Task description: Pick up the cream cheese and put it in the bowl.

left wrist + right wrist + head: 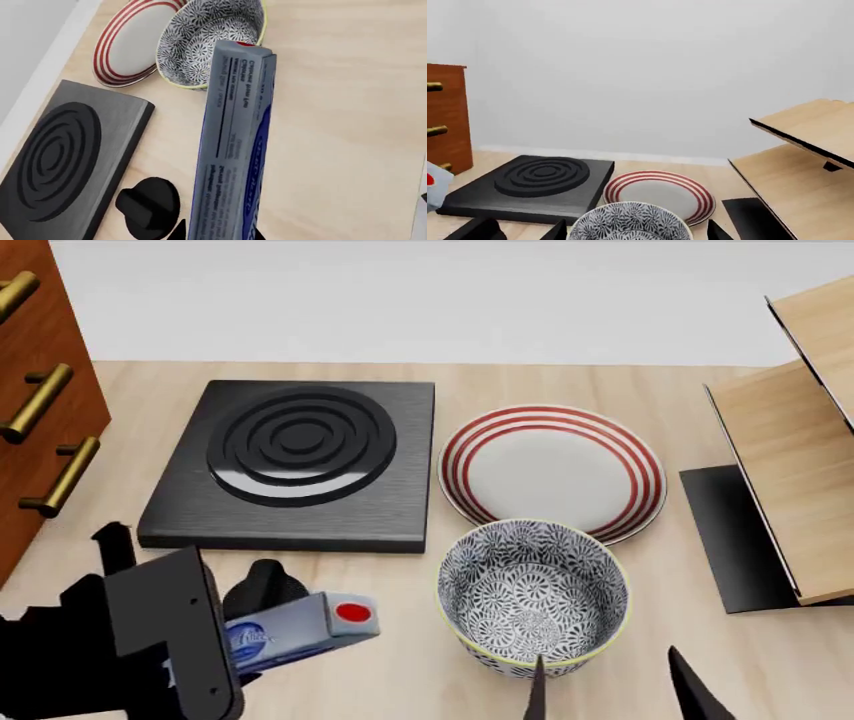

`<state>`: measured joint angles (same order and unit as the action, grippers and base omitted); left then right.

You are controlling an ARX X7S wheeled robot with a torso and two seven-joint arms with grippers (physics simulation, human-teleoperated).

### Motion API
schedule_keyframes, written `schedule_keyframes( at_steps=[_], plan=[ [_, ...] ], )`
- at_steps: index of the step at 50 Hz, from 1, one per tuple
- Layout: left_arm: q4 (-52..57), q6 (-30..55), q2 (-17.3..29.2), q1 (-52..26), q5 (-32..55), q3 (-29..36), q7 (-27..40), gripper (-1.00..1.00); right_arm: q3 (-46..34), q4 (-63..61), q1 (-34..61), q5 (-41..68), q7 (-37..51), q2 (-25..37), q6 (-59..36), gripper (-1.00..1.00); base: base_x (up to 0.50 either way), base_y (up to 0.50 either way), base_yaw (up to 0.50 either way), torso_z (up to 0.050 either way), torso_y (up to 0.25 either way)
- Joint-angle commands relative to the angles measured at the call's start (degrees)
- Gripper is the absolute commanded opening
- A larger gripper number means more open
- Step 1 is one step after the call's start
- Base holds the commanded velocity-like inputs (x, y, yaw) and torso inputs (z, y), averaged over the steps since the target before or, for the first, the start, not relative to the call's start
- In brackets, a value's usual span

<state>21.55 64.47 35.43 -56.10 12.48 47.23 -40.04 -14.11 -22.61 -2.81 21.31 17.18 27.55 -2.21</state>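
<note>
Left gripper (247, 650): jaws pinching the cream cheese (304, 632), held above the table (400, 680), left of the bowl (534, 595).
Left wrist view: box's printed underside; red-dot end nearest bowl.
Right gripper (614, 695): jaws spread, near bowl.
Right wrist view: wooden shelf (800, 165).

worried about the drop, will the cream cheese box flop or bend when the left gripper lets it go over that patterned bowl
Probably not: the cream cheese sticks out straight from the left gripper with no sag, so it looks stiff. It seems long next to the patterned bowl, so it may land tilted against the wall rather than flat. Its flat faces should stop it rolling.
</note>
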Motion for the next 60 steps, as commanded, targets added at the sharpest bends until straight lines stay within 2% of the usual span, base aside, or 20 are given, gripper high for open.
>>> schedule_keyframes(
  at_steps=[1, 4, 7, 10, 13, 16, 20, 22, 27, 36, 41, 45, 49, 56, 60],
  plan=[
    [-1.9, -2.1, -2.5, -1.4, 0.1, -0.2, -0.5, -1.00, 2.3, -10.9, -0.7, 10.1, -6.0, 9.0, -6.2, 1.00, 0.00, 0.00, 0.00, 0.000, 0.000],
    [-1.5, -1.8, -2.9, -1.6, 0.1, 0.1, -0.5, -1.00, 5.1, -10.7, 2.0, 17.9, -7.4, 11.8, -9.5, 1.00, 0.00, 0.00, 0.00, 0.000, 0.000],
    [-1.7, -1.6, -3.0, -2.0, -0.1, 0.9, -0.7, -1.00, 5.0, -10.1, 3.2, 20.8, -10.4, 14.0, -11.0, 1.00, 0.00, 0.00, 0.00, 0.000, 0.000],
    [-2.4, 0.1, -3.3, -4.2, -0.3, 1.3, -1.3, -1.00, 3.6, -9.3, 0.8, 12.8, -14.8, 14.9, -4.7, 1.00, 0.00, 0.00, 0.00, 0.000, 0.000],
    [-0.6, 0.4, -3.1, -2.9, -0.4, 1.5, -0.4, -1.00, 2.1, -10.3, 0.0, 14.0, -19.5, 18.1, -5.2, 1.00, 0.00, 0.00, 0.00, 0.000, 0.000],
    [0.1, 0.9, -3.2, -3.4, -0.4, 1.7, -0.5, -1.00, 2.5, -10.9, -0.4, 14.1, -19.8, 18.7, -4.9, 1.00, 0.00, 0.00, 0.00, 0.000, 0.000],
    [0.8, 1.5, -3.4, -3.7, -0.4, 2.2, -0.6, -1.00, 0.5, -11.9, 2.0, 16.9, -24.2, 22.9, -9.3, 1.00, 0.00, 0.00, 0.00, 0.000, 0.000],
    [0.5, 1.7, -3.1, -4.3, -1.3, 4.8, -1.0, -1.00, 1.0, -11.9, 3.7, 20.3, -24.6, 23.4, -11.1, 1.00, 0.00, 0.00, 0.00, 0.000, 0.000],
    [0.2, 1.6, -4.0, -4.2, -0.6, 3.4, -0.8, -1.00, -1.7, -11.5, 8.6, 21.4, -28.1, 25.9, -16.5, 1.00, 0.00, 0.00, 0.00, 0.000, 0.000],
    [-0.2, 0.9, -3.6, -4.2, -1.2, 4.5, -0.6, -1.00, 1.2, -7.9, 15.3, 28.2, -27.7, 25.2, -19.2, 1.00, 0.00, 0.00, 0.00, 0.000, 0.000],
    [-1.2, 0.3, -3.7, -3.9, -2.2, 6.4, -0.1, -1.00, -2.0, -8.4, 17.4, 23.7, -25.7, 24.1, -21.4, 1.00, 0.00, 0.00, 0.00, 0.000, 0.000],
    [0.1, 1.5, -3.5, -4.1, -1.8, 6.9, -0.6, -1.00, -2.4, -8.8, 18.8, 23.9, -25.3, 23.7, -22.5, 1.00, 0.00, 0.00, 0.00, 0.000, 0.004],
    [-1.9, 2.0, -4.6, -4.8, -3.8, 10.6, 0.1, -1.00, -1.7, -10.9, 20.8, 25.9, -24.0, 24.4, -24.5, 1.00, 0.00, 0.00, 0.00, 0.000, 0.000],
    [-2.0, 1.4, -5.6, -4.7, -3.6, 10.9, 0.1, -1.00, -5.2, -13.5, 25.4, 24.9, -23.4, 24.4, -29.8, 1.00, 0.00, 0.00, 0.00, 0.000, 0.000],
    [-1.2, 3.6, -6.0, -7.1, -3.0, 10.6, -1.2, -1.00, -7.3, -14.3, 26.8, 23.1, -23.7, 24.4, -31.5, 1.00, 0.00, 0.00, 0.00, 0.000, 0.000]
  ],
)
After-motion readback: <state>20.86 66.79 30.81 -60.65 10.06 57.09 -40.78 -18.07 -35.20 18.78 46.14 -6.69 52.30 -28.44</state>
